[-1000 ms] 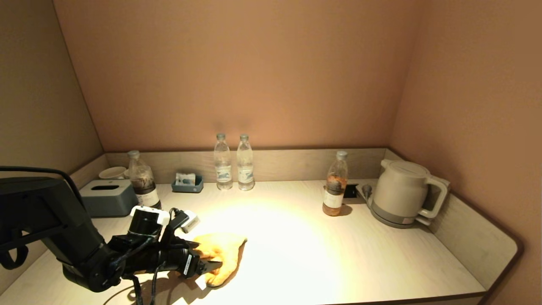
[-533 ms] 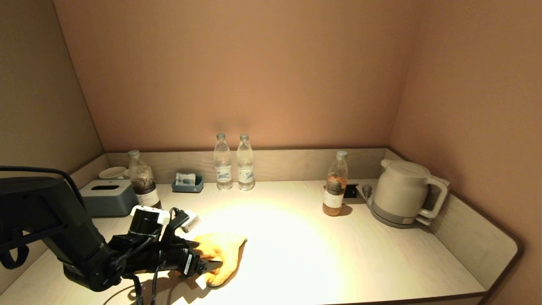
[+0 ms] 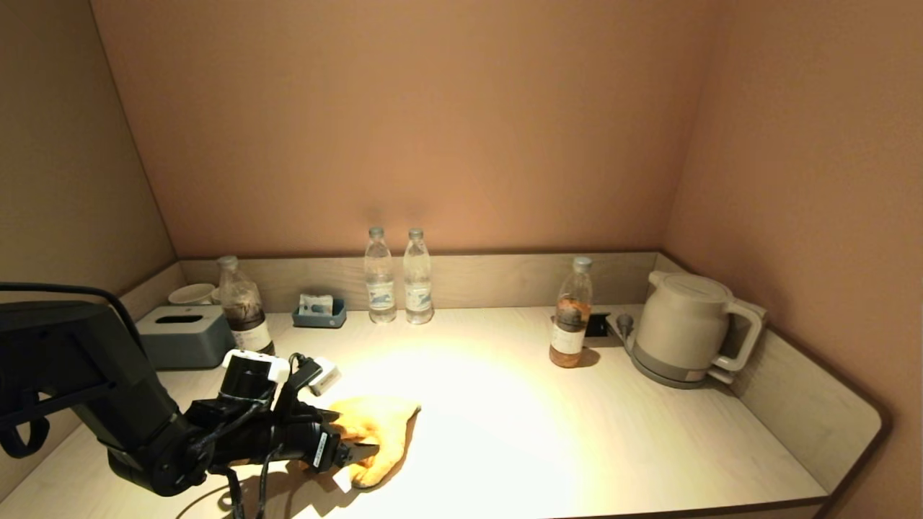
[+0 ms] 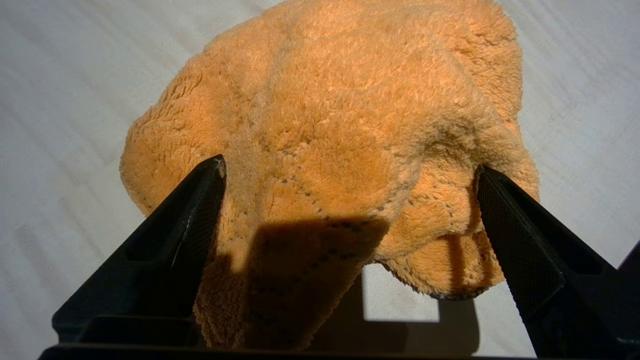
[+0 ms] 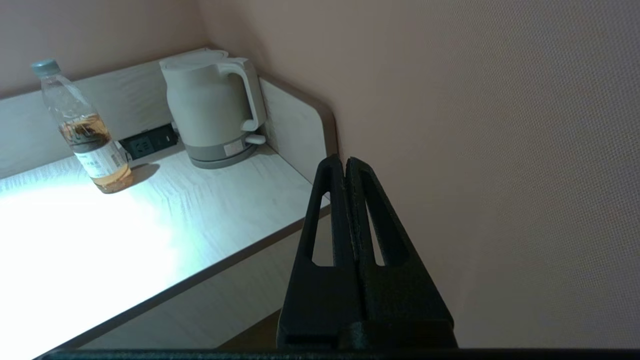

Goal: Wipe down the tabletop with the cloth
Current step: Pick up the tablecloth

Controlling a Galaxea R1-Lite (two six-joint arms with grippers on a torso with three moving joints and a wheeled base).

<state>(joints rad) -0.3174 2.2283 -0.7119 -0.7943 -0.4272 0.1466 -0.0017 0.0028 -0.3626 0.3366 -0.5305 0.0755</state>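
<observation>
Left claw (image 3: 346,447) low at lower left of the frame, spread wide astride orange cloth (image 3: 378,429) on surface (image 3: 541,432), right claw (image 5: 345,170) pressed closed beside the surface's edge

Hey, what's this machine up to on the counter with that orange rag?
The robot's left gripper is open, with its fingers spread either side of the orange cloth, which lies bunched on the tabletop near the front left. It hasn't closed on the cloth yet, so wiping hasn't visibly started. The right gripper is shut and parked off the table's right edge, near the wall. Bottles and a kettle stand along the back.
</observation>
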